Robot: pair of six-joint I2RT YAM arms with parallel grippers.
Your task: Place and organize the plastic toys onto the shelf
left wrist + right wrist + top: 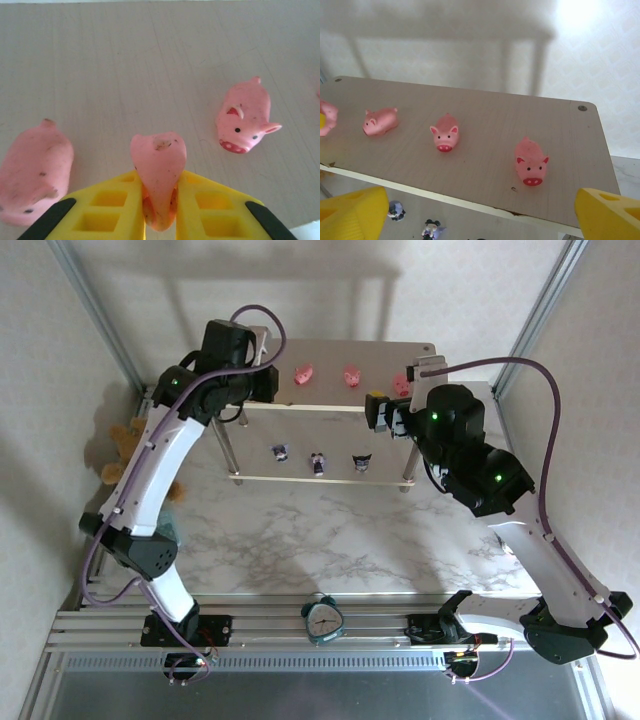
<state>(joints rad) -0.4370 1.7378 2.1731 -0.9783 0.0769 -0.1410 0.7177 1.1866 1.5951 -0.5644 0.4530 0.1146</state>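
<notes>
The shelf's top board [335, 355] carries pink pig toys in a row [303, 372] [351, 376] [401, 383]. My left gripper [262, 383] is at the board's left end, shut on another pink pig [157, 172] held tail-up between its yellow fingers [112, 207]. I cannot tell whether that pig touches the board. Loose pigs lie on either side of it [32, 175] [245, 120]. My right gripper [480, 217] hovers open at the board's front right, near the rightmost pig [531, 162]. Three purple-and-white figurines [281, 451] [318, 462] [361, 462] stand on the lower board.
A brown teddy bear [125, 450] sits left of the shelf, partly behind the left arm. A teal alarm clock [323, 620] stands on the rail between the arm bases. The marble tabletop [330, 530] lies in front of the shelf.
</notes>
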